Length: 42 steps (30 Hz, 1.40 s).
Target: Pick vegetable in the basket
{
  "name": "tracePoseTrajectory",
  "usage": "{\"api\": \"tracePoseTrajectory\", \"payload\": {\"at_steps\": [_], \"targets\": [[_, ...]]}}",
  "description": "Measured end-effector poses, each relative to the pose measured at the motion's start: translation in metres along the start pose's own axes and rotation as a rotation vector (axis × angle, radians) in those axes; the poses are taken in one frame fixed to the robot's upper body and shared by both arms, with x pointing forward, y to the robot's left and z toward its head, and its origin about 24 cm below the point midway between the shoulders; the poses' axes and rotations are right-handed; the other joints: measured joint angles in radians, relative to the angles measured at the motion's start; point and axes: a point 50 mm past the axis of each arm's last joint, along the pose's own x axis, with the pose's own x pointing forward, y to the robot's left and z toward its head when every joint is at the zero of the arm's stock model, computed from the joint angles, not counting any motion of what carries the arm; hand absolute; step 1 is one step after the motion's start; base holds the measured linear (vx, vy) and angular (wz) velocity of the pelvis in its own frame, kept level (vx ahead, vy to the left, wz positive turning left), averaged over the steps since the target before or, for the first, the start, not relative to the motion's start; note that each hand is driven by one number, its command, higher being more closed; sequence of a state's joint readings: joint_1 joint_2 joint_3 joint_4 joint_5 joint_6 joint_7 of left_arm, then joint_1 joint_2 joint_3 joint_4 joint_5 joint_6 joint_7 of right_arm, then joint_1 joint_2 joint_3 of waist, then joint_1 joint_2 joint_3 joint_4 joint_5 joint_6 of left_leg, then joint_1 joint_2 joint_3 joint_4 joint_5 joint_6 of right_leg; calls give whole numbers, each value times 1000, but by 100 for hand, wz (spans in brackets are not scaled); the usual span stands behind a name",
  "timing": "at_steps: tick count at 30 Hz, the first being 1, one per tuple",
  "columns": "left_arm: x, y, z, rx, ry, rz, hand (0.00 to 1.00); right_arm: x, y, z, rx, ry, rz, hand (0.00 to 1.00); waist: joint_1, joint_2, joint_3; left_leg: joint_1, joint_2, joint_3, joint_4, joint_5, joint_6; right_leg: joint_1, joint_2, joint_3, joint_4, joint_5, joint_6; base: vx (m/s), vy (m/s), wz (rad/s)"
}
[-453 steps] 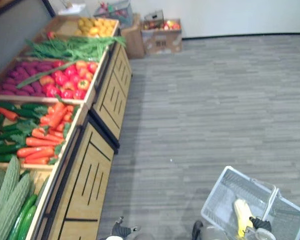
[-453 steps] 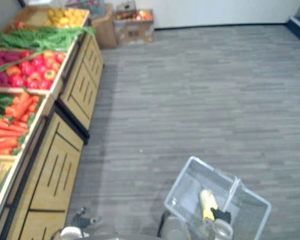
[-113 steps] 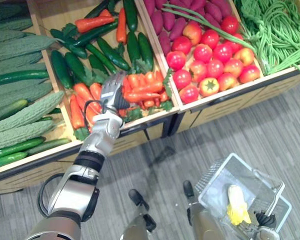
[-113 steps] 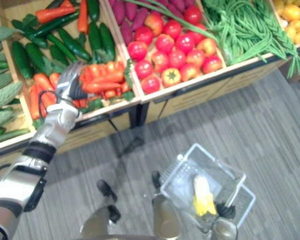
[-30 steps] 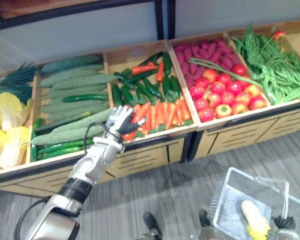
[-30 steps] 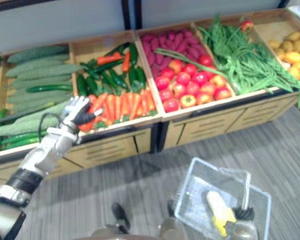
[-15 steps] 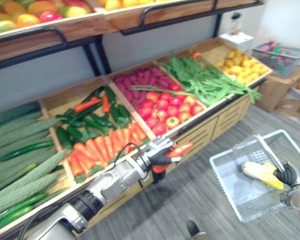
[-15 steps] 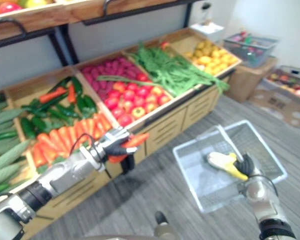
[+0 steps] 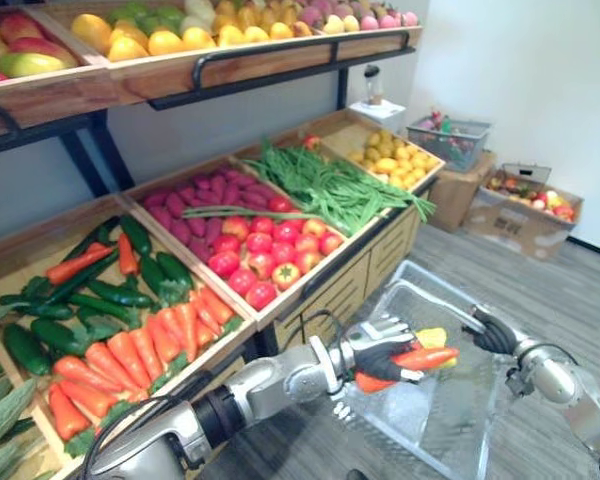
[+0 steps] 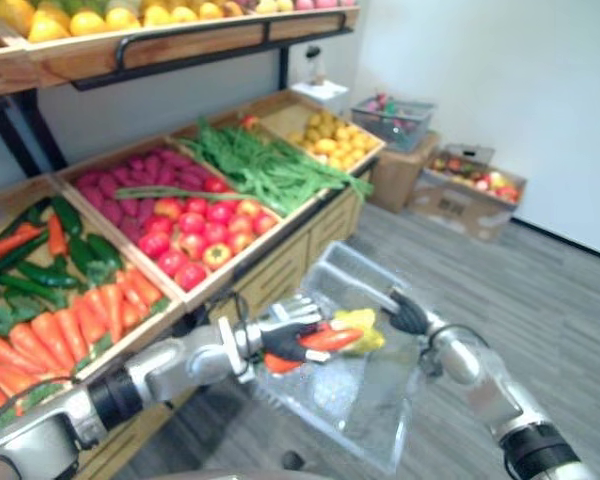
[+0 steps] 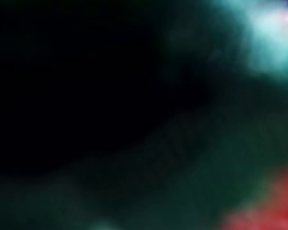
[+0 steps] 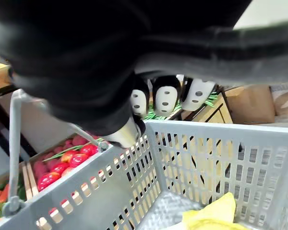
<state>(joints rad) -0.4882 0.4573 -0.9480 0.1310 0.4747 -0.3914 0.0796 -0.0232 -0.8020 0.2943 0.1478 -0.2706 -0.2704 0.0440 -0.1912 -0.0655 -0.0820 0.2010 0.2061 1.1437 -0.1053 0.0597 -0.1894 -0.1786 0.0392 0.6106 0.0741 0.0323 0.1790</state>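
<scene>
Currently left hand [image 9: 375,350] is clamping two carrots [image 9: 425,357] over the basket [image 12: 206,158], lower centre; right hand [image 9: 490,332] is gripping its handle. Risk: basket swinging on release, carrots missing.

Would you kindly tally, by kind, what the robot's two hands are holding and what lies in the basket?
carrot, held in the left hand: 2
basket, its handle held by the right hand: 1
yellow vegetable, lying in the basket: 1
Total: 4
</scene>
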Motion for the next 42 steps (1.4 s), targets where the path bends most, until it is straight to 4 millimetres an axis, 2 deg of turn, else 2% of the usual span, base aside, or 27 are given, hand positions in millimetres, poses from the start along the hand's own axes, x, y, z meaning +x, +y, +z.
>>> {"api": "tracePoseTrajectory", "payload": {"at_steps": [6,13,19,26,27,42], "targets": [[11,-10,2,-16,-15,-56,100,7,-5,19,-22,-92,32,100,-3,1,-1,28,4,27,5,-16,-11,16,8,3,1,0,0,32,-23,-10],[15,-25,-20,-28,112,-117,100,12,1,46,18,-215,119,100,-13,8,4,46,6,56,5,-25,-14,22,23,30,1,-2,-4,0,-63,-12],[15,-32,-31,16,166,-150,100,11,-1,50,61,-233,132,100,-22,18,16,54,10,60,5,-23,-23,22,31,31,16,-20,-27,-5,-82,-2],[16,-32,-52,11,287,-137,100,11,-4,57,69,-265,129,100,-25,30,55,57,12,56,5,-24,-32,19,34,26,18,-27,-30,9,-71,-1],[15,-32,-55,29,306,-146,0,11,-4,59,67,-271,129,100,-26,30,60,57,12,56,5,-24,-32,18,34,26,18,-27,-30,6,-58,-1],[16,-35,-65,40,367,-169,0,12,-6,60,71,-277,137,100,-25,75,99,63,12,51,3,-31,-40,19,39,26,35,-33,-31,-15,-64,0]]}}
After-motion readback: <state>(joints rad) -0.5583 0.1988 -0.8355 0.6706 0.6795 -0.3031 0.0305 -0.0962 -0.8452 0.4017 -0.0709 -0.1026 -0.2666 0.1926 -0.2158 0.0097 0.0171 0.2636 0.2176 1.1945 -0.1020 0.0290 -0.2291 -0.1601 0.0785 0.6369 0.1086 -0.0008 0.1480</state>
